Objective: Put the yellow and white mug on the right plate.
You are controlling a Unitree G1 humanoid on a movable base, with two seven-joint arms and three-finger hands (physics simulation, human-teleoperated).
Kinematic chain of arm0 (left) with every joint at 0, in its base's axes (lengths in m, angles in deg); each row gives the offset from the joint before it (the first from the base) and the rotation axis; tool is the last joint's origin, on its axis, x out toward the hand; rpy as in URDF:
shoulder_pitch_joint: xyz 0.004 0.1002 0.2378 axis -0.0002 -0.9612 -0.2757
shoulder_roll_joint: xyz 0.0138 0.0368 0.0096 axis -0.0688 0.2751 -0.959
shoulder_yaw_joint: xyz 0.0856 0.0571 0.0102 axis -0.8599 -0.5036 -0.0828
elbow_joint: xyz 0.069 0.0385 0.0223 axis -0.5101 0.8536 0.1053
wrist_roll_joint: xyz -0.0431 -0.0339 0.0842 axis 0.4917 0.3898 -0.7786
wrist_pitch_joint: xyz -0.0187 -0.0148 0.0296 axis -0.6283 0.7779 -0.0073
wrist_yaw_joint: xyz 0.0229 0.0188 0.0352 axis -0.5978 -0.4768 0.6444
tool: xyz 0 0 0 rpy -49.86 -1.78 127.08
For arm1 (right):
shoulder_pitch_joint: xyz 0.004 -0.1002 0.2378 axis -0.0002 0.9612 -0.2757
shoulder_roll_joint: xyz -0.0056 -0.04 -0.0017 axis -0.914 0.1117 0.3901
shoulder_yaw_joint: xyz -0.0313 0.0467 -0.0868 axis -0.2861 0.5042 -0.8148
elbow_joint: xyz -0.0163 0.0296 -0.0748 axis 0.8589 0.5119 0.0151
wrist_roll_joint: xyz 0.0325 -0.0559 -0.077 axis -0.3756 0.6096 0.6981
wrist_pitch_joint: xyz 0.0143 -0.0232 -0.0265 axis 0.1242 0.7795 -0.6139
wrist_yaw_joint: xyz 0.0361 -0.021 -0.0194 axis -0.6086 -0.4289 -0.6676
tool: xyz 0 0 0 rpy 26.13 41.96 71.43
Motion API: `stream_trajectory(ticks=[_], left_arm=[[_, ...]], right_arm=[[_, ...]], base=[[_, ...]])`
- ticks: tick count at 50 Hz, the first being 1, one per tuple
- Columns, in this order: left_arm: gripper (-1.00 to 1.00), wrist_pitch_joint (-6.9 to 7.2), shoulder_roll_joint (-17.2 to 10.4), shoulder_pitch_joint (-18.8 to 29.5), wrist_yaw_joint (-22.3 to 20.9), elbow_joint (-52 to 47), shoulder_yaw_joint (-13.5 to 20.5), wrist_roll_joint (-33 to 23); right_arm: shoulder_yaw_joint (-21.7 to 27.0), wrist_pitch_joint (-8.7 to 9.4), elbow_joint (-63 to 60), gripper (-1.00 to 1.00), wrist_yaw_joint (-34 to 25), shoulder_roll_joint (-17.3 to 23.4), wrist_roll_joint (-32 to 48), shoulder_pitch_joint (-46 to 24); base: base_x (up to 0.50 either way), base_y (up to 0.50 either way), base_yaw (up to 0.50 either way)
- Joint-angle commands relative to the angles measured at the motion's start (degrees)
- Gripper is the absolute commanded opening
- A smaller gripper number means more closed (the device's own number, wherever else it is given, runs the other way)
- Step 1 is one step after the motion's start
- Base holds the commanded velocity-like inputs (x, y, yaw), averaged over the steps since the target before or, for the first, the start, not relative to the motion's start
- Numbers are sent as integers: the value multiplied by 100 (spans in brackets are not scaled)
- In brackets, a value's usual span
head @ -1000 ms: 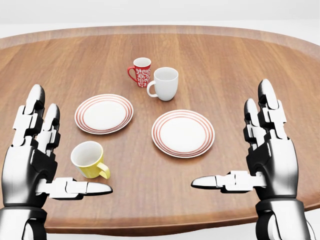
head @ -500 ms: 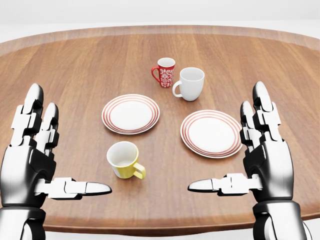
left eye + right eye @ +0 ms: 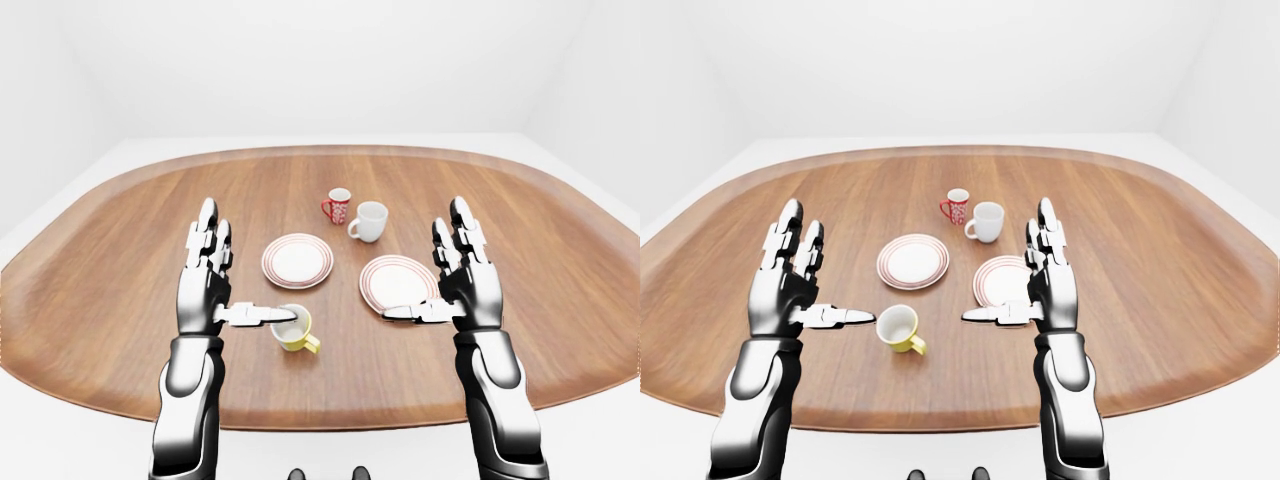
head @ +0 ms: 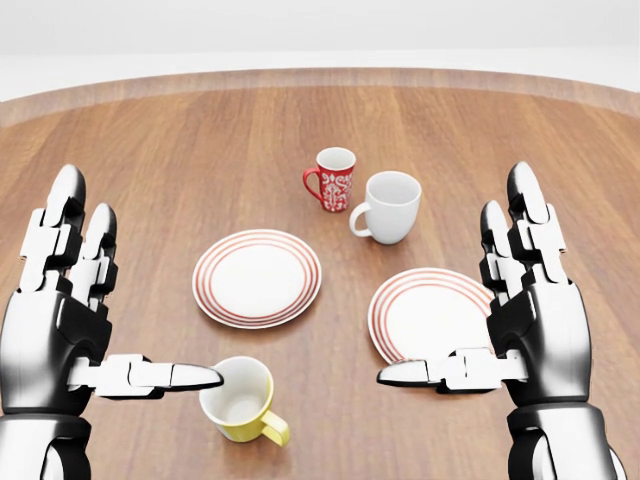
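- Mug [image 4: 240, 399] sits upright on the table [image 4: 200, 150], just past the tip of the left hand's [image 4: 60, 330] thumb, handle pointing toward the bottom right of the head view.
- It looks like glazed ceramic to me: stiff, smooth, likely slippery, and breakable if dropped. Empty, so probably light.
- Best hold, I'd say, is around the body with thumb on one side and fingers opposite. The handle is small and turned away from the left thumb.
- Left hand is spread wide: two fingers straight up, thumb stuck out sideways toward the mug. It holds nothing. In the left-eye view the thumb tip overlaps the rim, but the right-eye view shows a gap, so I judge it apart.
- Right hand [image 4: 530, 320] mirrors it: fingers up, thumb out, wide and empty.
- Right plate [image 4: 425, 315] lies just beyond the right thumb, bare.
- Left plate [image 4: 257, 278], red mug [image 4: 333, 178] and white mug [image 4: 386, 207] stand further off, above both thumbs in the head view.
- Mug is well apart from the right plate, so the carry is not yet begun.
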Motion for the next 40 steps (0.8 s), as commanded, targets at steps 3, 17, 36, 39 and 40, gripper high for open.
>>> stream_trajectory(ticks=[3, 17, 36, 39, 40], left_arm=[[100, 0, 1, 18, -1, 2, -1, 9], [100, 0, -1, 17, -7, 56, 5, 14], [100, 0, -9, 18, -3, -48, 30, 33], [100, 0, -17, 32, -2, -54, 48, 44], [100, 0, -18, 35, 1, -75, 54, 48]], right_arm=[[-7, 0, -16, 100, -5, 8, 4, -3], [-11, 0, 7, 100, 3, 24, 138, -52], [1, 0, -33, 100, 49, 0, 74, -20], [-74, 0, -7, 100, 72, 21, 241, -23], [-83, 0, -47, 100, 80, 10, 253, -28]], base=[[50, 0, 0], [28, 0, 0], [11, 0, 0], [13, 0, 0], [0, 0, 0]])
